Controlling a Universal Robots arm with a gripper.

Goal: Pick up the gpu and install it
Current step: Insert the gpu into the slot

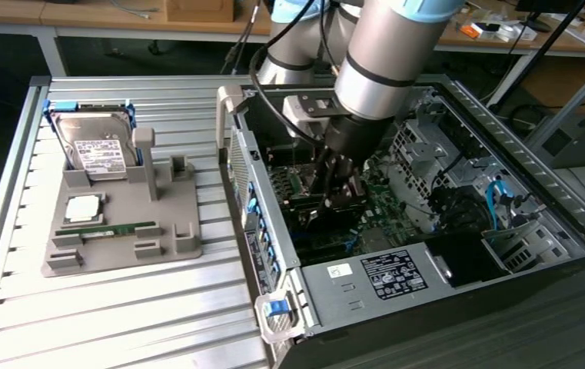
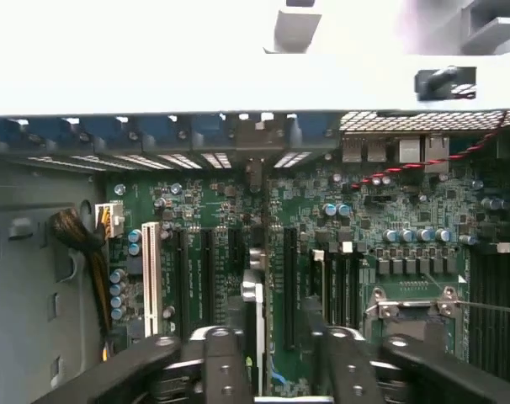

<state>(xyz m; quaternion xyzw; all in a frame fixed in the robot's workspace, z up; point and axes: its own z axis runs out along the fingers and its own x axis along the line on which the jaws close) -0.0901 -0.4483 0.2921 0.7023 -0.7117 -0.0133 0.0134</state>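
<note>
Starting nearest: the slatted aluminium table (image 1: 117,323) carries a black open-sided tower PC case (image 1: 271,231) lying on its side, so the board faces up and the arm can come straight down into it. On the exterior view's left sits a grey moulded parts holder (image 1: 117,254). It has the slim green memory stick (image 1: 108,228) lying in its near groove, a square silver processor chip (image 1: 82,206) just behind that, and the boxy silver hard drive with white label (image 1: 98,150) propped in the far cradle, each in its own pocket so it's easy to grab. There's no card on the holder.

Inside the case, the black two-finger gripper (image 1: 335,188) hangs low over the green motherboard (image 2: 390,219), roughly mid-case. In the wrist view the gpu (image 2: 253,320), a thin card with a silver bracket edge, stands on edge between the black fingers (image 2: 225,362), lined up with the long black expansion slots and pointing at the far rear wall with its blue bracket clips. That looks like it's sitting in or right at its slot.

Bare board shows between the card and one finger, so I'd call the gripper released rather than clamped, with the fingers straddling the card. I can't tell whether the card is fully seated.
</note>
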